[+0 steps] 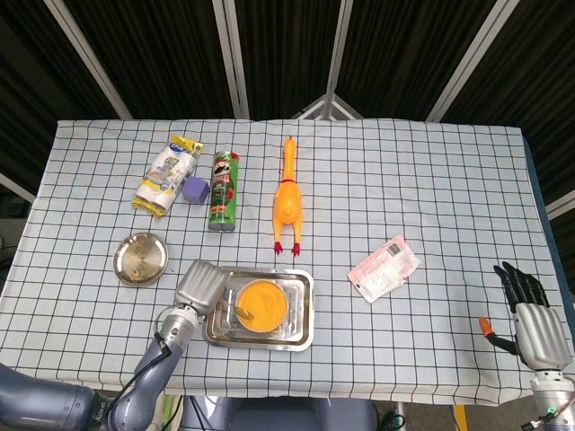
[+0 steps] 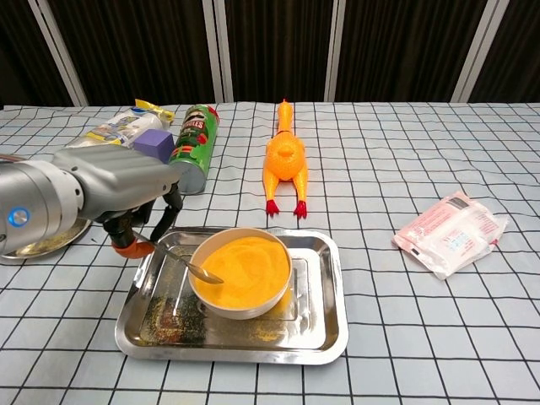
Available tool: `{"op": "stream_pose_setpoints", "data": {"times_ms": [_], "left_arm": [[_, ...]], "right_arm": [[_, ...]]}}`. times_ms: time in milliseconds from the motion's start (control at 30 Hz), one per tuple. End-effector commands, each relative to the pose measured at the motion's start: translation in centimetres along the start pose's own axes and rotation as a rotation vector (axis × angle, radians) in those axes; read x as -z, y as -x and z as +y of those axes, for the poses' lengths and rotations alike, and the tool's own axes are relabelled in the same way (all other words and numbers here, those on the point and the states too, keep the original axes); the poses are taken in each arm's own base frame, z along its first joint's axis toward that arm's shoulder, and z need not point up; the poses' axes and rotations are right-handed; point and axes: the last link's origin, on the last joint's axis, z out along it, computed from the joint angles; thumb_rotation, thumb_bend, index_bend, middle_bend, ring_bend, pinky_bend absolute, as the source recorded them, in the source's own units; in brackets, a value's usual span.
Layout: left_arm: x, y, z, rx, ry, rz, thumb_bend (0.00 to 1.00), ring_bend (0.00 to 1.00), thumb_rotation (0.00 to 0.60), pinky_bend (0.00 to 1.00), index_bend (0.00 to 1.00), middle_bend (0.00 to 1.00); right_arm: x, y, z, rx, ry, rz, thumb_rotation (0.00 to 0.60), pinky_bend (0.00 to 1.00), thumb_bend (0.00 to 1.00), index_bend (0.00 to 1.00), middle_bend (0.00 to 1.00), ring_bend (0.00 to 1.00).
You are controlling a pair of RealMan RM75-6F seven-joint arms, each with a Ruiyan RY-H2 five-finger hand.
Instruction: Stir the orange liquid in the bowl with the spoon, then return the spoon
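The left hand [image 2: 139, 215] is at the far-left corner of the steel tray [image 2: 325, 337], fingers curled down around the handle end of the spoon [image 2: 190, 264]. It grips that spoon; the thumb tip, capped in orange, sits just under the handle. The spoon runs from the fingers toward the centre of the table, and its tip rests in the orange liquid [image 2: 245, 266] at the near-left rim of the bowl [image 2: 240, 308]. The bowl stands inside the tray, immediately beside the hand on its inner side.

Handling notes, as judgement:
- The spoon appears thin, rigid and metallic, hence light and smooth. A grip at the far end of the handle gives reach but little control of roll; a firm pinch is advisable.
- The bowl looks shallow and is filled close to the rim. Wide or fast strokes could spill liquid into the tray.
- The bowl may slide on the polished tray if the spoon pushes the wall.

The right hand [image 1: 530, 310] is well apart from the tray, at the near-right table edge, fingers extended and spread, holding nothing.

Beyond the left hand lie a rubber chicken [image 2: 285, 160], a chip can [image 2: 192, 145] and a small steel plate [image 1: 139, 259].
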Motion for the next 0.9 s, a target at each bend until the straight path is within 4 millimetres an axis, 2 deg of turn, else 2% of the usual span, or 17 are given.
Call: {"op": "stream_pose_setpoints", "data": {"times_ms": [33, 533, 900], "left_arm": [[-0.2, -1.2, 0.9, -0.010, -0.007, -0.027, 0.71, 1.00, 0.600, 0.97, 0.83, 1.00], [-0.6, -2.6, 3.7, 0.045, -0.041, -0.144, 0.73, 1.00, 0.600, 0.98, 0.83, 1.00], [-0.4, -4.1, 2.5, 0.046, -0.109, -0.257, 0.73, 1.00, 0.600, 0.98, 0.84, 1.00]], "right_arm": [[0.0, 0.0, 0.0, -0.002, -0.001, 0.000, 0.600, 0.00, 0.40, 0.00, 0.00, 0.00], [0.0, -0.1, 0.0, -0.009, -0.005, 0.003, 0.600, 0.00, 0.40, 0.00, 0.00, 0.00], [0.0, -0.1, -0.1, -0.009, -0.009, 0.003, 0.600, 0.00, 0.40, 0.00, 0.00, 0.00]]}}
